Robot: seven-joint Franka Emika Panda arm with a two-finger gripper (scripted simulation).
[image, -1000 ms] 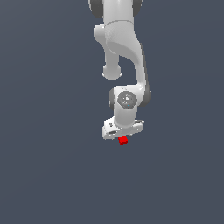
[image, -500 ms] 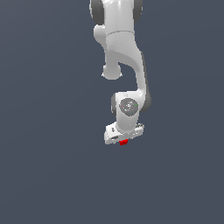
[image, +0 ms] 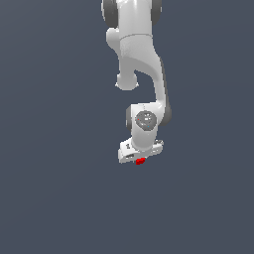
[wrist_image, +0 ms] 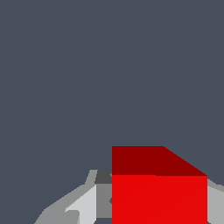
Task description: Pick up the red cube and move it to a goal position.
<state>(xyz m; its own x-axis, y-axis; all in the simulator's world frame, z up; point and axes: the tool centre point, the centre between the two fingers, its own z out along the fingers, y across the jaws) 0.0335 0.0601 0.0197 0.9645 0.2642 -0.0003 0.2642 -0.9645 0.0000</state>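
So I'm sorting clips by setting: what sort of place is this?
Most likely a bare simulated test scene, not a real room: a flat, featureless grey-blue ground, a smoothly rendered white arm, and a plain red cube at its hand.

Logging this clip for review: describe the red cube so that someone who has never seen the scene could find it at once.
Follow the white robot arm down to its gripper. The red cube sits at the gripper's lower edge, largely covered by it. It is the only red thing against the white arm and the plain dark grey background.
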